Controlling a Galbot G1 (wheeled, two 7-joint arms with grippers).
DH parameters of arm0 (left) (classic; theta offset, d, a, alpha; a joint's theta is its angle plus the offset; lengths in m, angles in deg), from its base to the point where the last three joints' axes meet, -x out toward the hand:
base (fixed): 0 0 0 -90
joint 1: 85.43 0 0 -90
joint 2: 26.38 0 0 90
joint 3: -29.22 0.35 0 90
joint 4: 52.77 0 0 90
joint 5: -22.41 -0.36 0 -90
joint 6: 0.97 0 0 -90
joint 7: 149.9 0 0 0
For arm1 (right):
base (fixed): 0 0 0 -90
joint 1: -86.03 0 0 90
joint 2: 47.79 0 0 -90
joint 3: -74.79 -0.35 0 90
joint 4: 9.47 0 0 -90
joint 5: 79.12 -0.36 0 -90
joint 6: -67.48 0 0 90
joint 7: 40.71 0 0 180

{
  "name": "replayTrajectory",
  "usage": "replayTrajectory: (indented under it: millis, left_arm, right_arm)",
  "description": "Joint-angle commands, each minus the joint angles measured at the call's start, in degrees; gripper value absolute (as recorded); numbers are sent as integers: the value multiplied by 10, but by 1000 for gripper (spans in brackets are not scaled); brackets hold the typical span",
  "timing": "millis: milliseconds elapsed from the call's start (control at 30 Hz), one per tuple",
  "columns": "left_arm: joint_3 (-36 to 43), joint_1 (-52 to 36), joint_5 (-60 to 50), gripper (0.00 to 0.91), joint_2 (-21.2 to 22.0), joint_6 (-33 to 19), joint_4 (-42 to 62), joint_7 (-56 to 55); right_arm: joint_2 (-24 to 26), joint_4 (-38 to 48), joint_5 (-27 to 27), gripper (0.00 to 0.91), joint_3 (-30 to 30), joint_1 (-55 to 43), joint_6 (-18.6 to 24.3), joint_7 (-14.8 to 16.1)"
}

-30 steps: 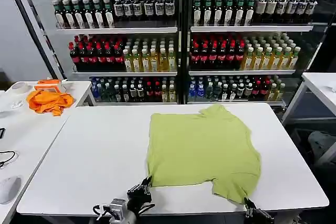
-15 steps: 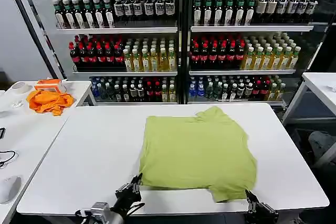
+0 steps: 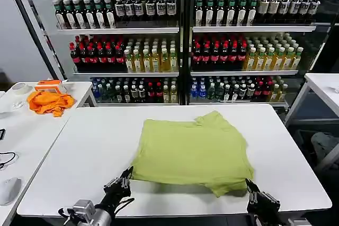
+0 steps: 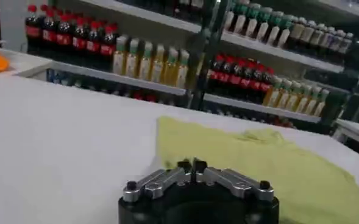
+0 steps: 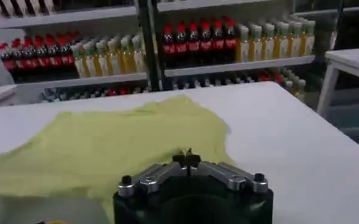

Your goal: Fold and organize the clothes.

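The light yellow-green T-shirt [image 3: 193, 149] lies in the middle of the white table [image 3: 79, 146], bunched a little along its near edge. My left gripper [image 3: 127, 174] is at the shirt's near left corner, jaws shut, and the cloth [image 4: 258, 164] runs right up to its fingertips [image 4: 192, 164]. At the shirt's near right corner sits my right gripper [image 3: 248, 184], shut too, with a sliver of the yellow-green fabric [image 5: 106, 146] pinched at its tips [image 5: 188, 158].
Drink shelves [image 3: 180, 51] stand behind the table's far edge. A side table [image 3: 21, 130] on the left carries an orange cloth [image 3: 48, 101] and a white mouse [image 3: 8, 190]. Another white table [image 3: 326, 86] stands at the far right.
Both grippers have shifted, the left one leftward, and the shirt has slid left with them. Its far edge has come nearer and the shirt looks shorter front to back.
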Motion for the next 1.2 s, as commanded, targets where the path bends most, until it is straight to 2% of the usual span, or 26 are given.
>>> replayTrajectory:
  millis: [33, 133, 300, 733, 767, 800, 833, 867, 1200]
  left_arm:
    - [14, -103, 23, 20, -36, 0, 97, 1]
    - [23, -131, 26, 20, -41, 2, 127, 1]
    - [32, -151, 25, 20, -40, 0, 167, 1]
    - [58, -191, 8, 20, -28, -4, 213, 6]
    - [59, -192, 3, 71, -27, -4, 213, 8]
    - [59, -193, 4, 212, -27, -3, 212, 8]
    - [59, -193, 4, 635, -26, -2, 211, 8]
    - [59, -193, 4, 907, -25, -1, 211, 8]
    - [42, -157, 4, 907, -13, -8, 178, 7]
  right_arm:
    - [17, 97, -9, 0, 27, -154, -11, 3]
    - [31, 140, -3, 0, 44, -200, -11, 13]
    - [23, 177, 31, 0, 80, -239, -9, 26]
    - [-21, 240, 104, 0, 114, -250, 0, 36]
    - [-22, 242, 108, 0, 115, -250, -6, 37]
    - [-22, 242, 110, 403, 115, -250, -11, 39]
    - [-22, 241, 113, 403, 114, -249, -17, 41]
    - [-22, 239, 114, 907, 114, -247, -17, 44]
    - [-20, 186, 119, 907, 74, -192, 15, 48]
